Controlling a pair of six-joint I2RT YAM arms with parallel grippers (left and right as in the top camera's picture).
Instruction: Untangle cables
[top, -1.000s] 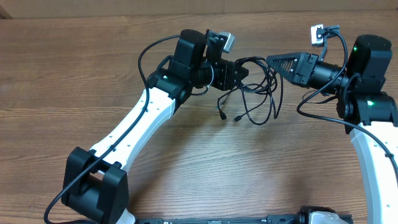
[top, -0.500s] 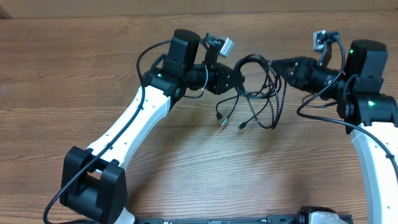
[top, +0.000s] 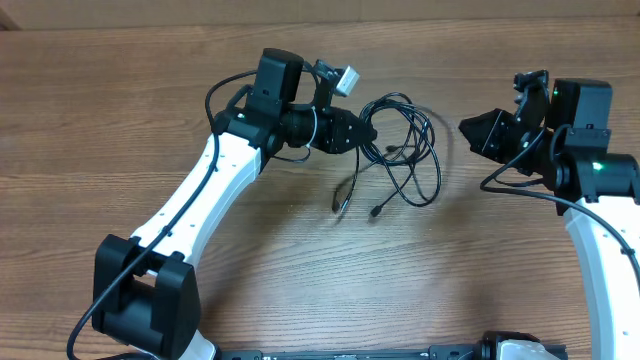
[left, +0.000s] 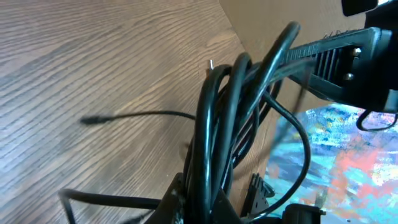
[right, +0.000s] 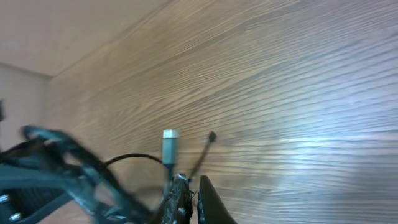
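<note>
The cables (top: 410, 150) form a black tangle of loops in the middle of the table, with two plug ends (top: 338, 207) trailing toward the front. My left gripper (top: 365, 135) is shut on the tangle's left side. In the left wrist view the cords (left: 217, 124) run up out of the pinched left gripper (left: 205, 211). My right gripper (top: 467, 128) is shut, standing apart from the tangle on its right, with nothing seen between its fingers. The right wrist view shows the right gripper (right: 193, 193) with a silver-tipped plug (right: 169, 140) beyond it.
The wooden table (top: 120, 120) ends at a pale wall along the back. The left arm's base (top: 150, 300) stands at the front left. The right arm's white link (top: 600, 260) runs down the right side. Its own thick cable (top: 510, 180) loops below the wrist.
My left gripper has shut on the tangle and drawn it leftward. My right gripper has backed off to the right, away from the cords. The trailing plug ends have shifted left.
</note>
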